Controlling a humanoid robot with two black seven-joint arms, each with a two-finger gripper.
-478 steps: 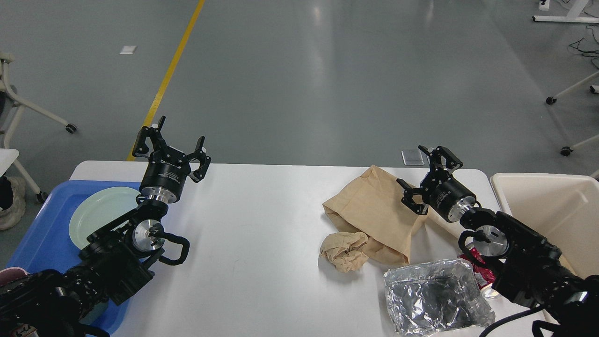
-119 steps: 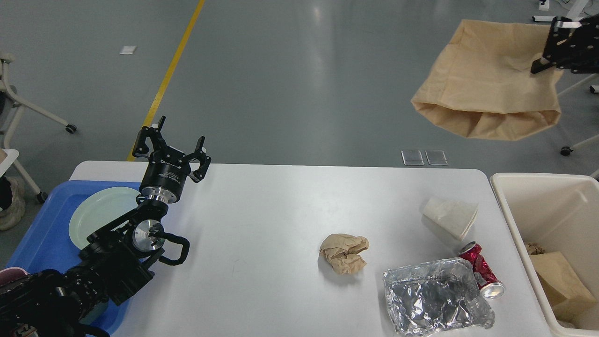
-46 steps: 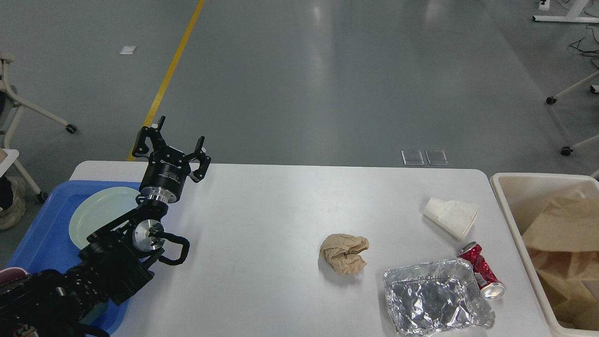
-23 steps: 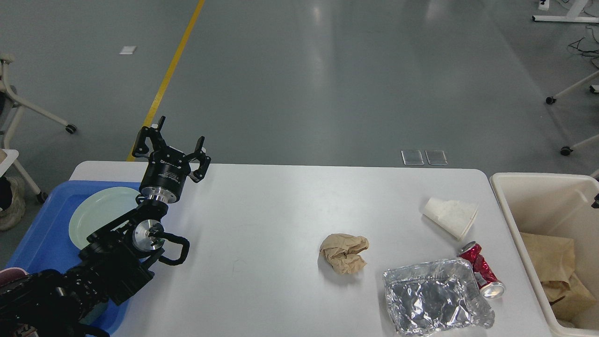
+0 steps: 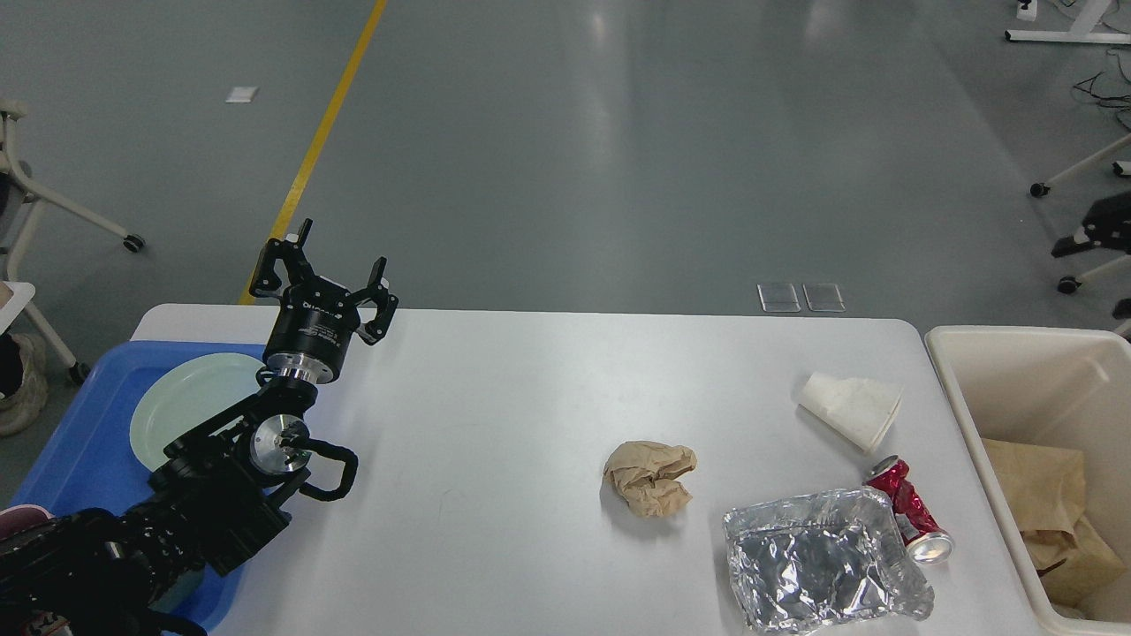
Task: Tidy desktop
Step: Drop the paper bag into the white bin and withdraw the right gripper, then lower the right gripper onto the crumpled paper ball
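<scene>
The white desktop (image 5: 495, 415) holds a crumpled brown paper ball (image 5: 649, 477), a folded white napkin, a crushed red can (image 5: 910, 519) and a crumpled foil tray (image 5: 822, 561). My left gripper (image 5: 329, 265) stands open and empty above the table's far left edge, beside the blue tray (image 5: 71, 450). Only part of my right gripper (image 5: 1098, 228) shows, at the right edge, high above the cream bin (image 5: 981, 353). Its fingers cannot be told apart. A brown paper bag (image 5: 1047, 508) lies inside the bin.
A pale green plate (image 5: 181, 415) sits in the blue tray, with a pink item (image 5: 18, 519) at its near corner. Wheeled chair and table legs stand on the grey floor to the left and right. A yellow floor line runs behind the table.
The paper bag has dropped and settled in the bin. My right gripper has risen from the bin's edge to higher up at the right. The left arm has not moved.
</scene>
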